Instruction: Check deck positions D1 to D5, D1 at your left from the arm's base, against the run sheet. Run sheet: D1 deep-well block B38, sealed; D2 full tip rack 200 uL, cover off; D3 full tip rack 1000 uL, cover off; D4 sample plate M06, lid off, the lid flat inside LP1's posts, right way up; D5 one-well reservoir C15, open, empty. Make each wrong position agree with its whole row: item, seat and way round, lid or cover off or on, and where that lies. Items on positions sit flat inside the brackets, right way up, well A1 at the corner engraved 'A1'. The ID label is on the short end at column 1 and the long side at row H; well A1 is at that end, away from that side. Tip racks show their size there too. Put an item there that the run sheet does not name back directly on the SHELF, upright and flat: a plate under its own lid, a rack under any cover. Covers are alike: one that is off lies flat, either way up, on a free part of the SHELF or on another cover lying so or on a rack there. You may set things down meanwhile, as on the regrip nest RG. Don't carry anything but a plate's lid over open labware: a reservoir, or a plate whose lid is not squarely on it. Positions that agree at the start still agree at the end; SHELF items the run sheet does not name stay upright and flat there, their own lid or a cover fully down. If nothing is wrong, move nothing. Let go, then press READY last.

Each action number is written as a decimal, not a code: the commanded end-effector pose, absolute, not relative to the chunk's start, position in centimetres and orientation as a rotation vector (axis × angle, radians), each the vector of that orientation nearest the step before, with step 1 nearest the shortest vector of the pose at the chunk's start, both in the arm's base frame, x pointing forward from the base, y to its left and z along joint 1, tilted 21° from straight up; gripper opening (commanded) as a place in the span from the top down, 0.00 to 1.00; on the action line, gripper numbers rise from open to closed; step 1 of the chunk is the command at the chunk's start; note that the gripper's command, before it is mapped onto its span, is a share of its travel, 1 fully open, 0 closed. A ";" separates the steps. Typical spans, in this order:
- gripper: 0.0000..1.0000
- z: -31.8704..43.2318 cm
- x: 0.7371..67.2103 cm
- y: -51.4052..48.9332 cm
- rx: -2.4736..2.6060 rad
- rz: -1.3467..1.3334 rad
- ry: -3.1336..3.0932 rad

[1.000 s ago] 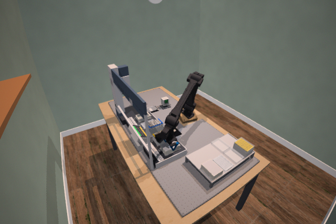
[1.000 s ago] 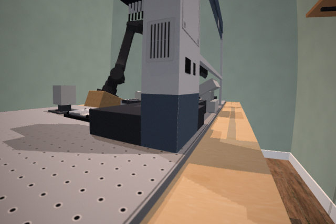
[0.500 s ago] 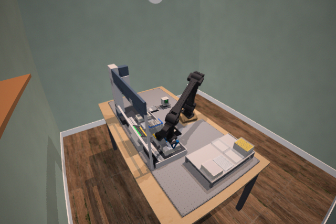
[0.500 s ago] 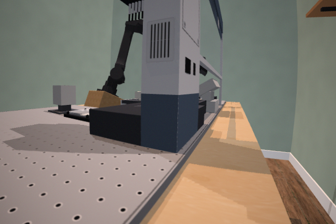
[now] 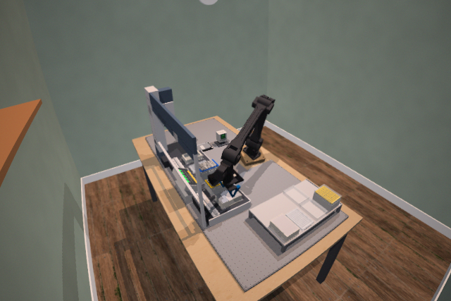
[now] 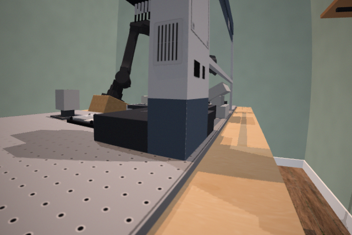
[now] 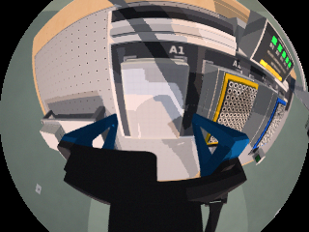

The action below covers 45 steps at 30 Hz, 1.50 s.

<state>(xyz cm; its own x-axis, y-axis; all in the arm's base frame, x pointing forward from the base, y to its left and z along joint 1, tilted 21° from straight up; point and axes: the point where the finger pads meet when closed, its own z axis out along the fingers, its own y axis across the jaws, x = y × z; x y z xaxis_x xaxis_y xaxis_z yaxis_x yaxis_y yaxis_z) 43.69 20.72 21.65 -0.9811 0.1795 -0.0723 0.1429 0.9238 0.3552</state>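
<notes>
My gripper [image 7: 154, 117] is open, its blue fingers standing either side of a pale flat-topped block [image 7: 154, 100] on the deck's end position, just below the engraved 'A1' corner [image 7: 177, 49]. I cannot tell if the fingers touch it. In the top view the gripper [image 5: 231, 190] hangs low over the same block [image 5: 225, 201] at the near end of the deck. To its right in the wrist view stands a yellow-framed tip rack [image 7: 236, 100], then a blue-framed item [image 7: 276, 119]. No label is readable.
The grey gantry [image 5: 175, 123] runs along the deck, left of the arm in the top view. The SHELF [image 5: 297, 210] at the near right holds a yellow-topped rack [image 5: 328, 194], a white block [image 5: 284, 225] and flat plates. A green-lit box [image 5: 220, 136] stands at the far end.
</notes>
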 end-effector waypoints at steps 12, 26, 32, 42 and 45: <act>0.00 27.5 44.6 19.5 0.239 0.573 2.898; 0.00 29.3 44.2 18.8 0.236 0.570 2.902; 0.00 28.5 44.6 18.8 0.249 0.557 2.934; 0.00 31.2 43.9 18.0 0.238 0.566 2.907; 0.00 32.0 43.7 17.7 0.238 0.568 2.900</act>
<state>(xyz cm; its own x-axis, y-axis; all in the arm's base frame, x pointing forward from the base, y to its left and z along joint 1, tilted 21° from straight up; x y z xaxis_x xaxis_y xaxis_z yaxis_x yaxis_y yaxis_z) 42.75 18.32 27.88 -0.9811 0.1804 -0.0700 0.1448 0.9243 0.3531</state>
